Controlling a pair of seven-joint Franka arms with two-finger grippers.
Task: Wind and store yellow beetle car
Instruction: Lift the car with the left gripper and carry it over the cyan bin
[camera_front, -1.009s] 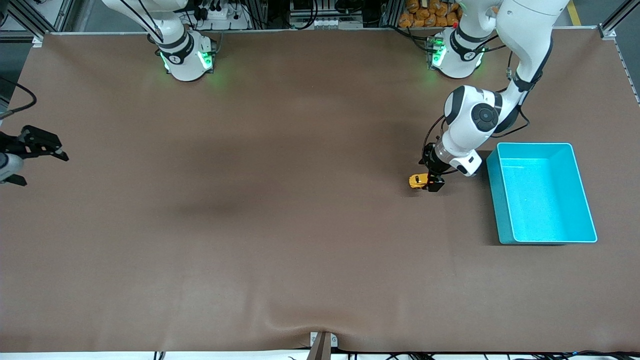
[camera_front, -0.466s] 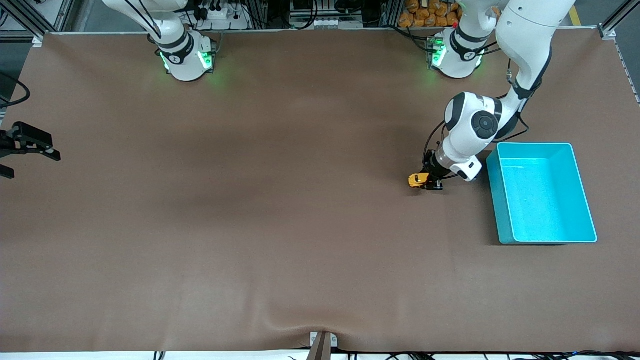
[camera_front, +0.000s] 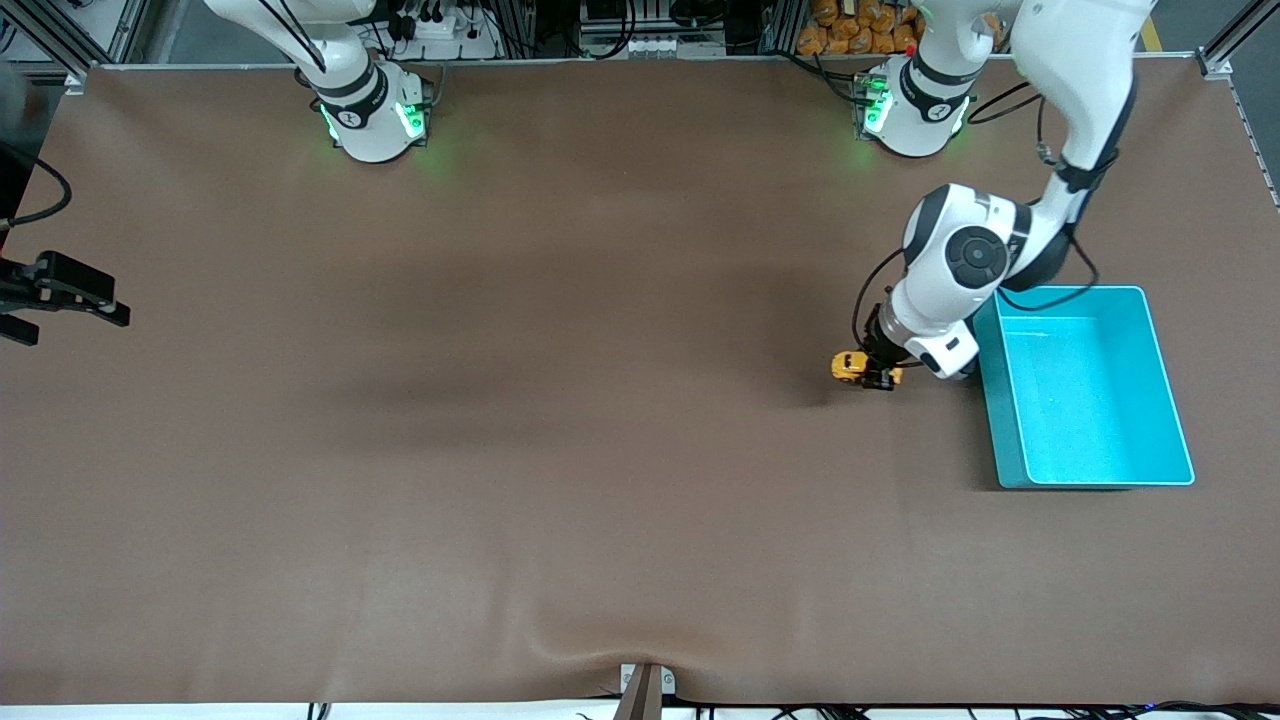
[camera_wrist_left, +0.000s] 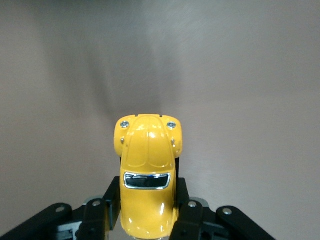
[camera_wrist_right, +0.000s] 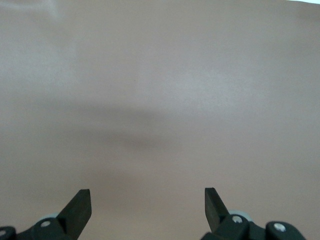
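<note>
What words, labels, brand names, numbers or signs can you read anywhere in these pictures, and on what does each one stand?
None can be read.
The toy car, clamped in the left gripper, shows no lettering.
The blue bin bears no label.
Small dark marks on the two arm bases are too small to read.
The right gripper carries no text.

No readable text anywhere — no label, brand, number or sign.

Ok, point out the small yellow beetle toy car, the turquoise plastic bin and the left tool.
Small yellow beetle toy car (camera_wrist_left: 148, 150): left wrist view, on its hood.
Turquoise plastic bin (camera_front: 1092, 482): front view, on its near rim.
Left tool (camera_front: 879, 378): front view, between fingertips.
</note>
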